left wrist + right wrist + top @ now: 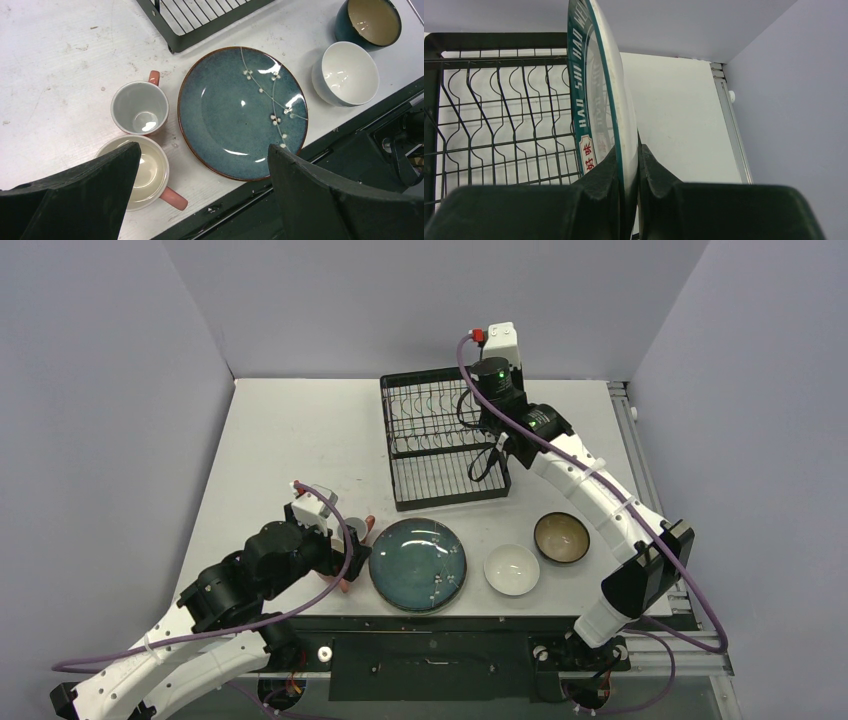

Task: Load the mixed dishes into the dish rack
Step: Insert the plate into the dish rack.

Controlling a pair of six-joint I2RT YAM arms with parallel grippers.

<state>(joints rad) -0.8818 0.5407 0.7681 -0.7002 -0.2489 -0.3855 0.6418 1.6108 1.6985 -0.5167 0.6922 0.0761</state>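
Jaws of the right gripper [626,167] pinch the lettered plate [596,100] upright over the rack [430,485] by the far edge. The left gripper [203,147] gapes. The rack looks empty; teal plate [235,112], mugs [140,107] and bowls [347,72] lie along the near edge.

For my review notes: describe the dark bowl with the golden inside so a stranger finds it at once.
Find the black wire dish rack at the back of the white table. Toward the near edge from its front right corner sits the dark bowl, rightmost of the loose dishes. Unlike the plain white bowl beside it, its inside is golden-brown.
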